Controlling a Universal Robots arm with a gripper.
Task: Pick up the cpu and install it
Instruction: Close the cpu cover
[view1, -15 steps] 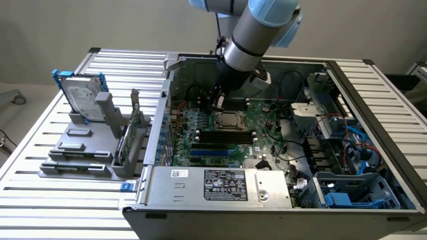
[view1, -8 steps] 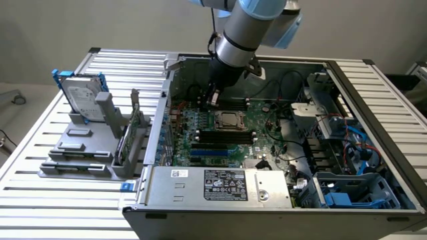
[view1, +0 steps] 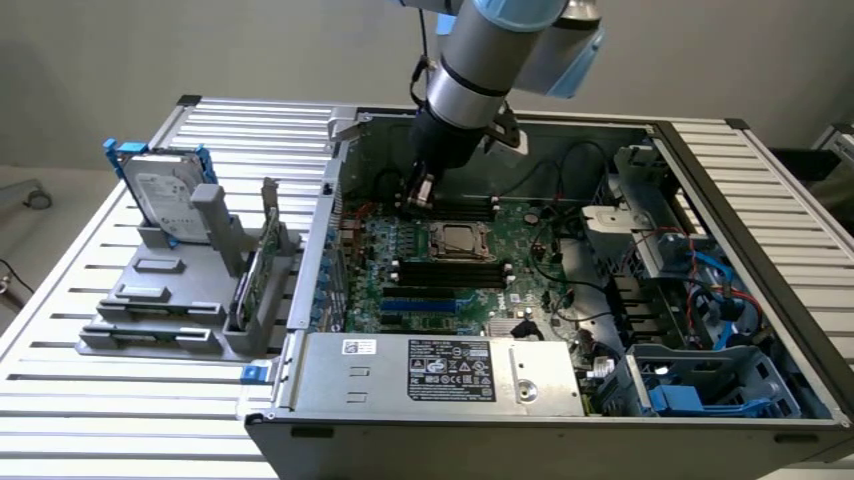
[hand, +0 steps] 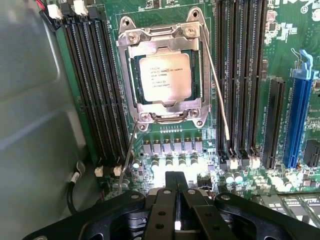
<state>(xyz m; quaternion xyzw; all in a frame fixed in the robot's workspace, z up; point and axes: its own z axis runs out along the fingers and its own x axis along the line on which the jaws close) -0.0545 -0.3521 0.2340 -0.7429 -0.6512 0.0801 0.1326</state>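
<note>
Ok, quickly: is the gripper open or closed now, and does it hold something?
Gripper: closed, nothing between its fingers; the cpu lies in its socket, apart from it.

The cpu (hand: 165, 77), a small flat square chip with a dull silver-grey top and printed lettering, is seen lying level inside the metal socket frame (hand: 160, 40) on the green motherboard (hand: 175, 131).

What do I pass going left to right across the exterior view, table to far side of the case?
hard drive → green board standing upright in the grey rack → case wall → cpu → blue cables
</note>
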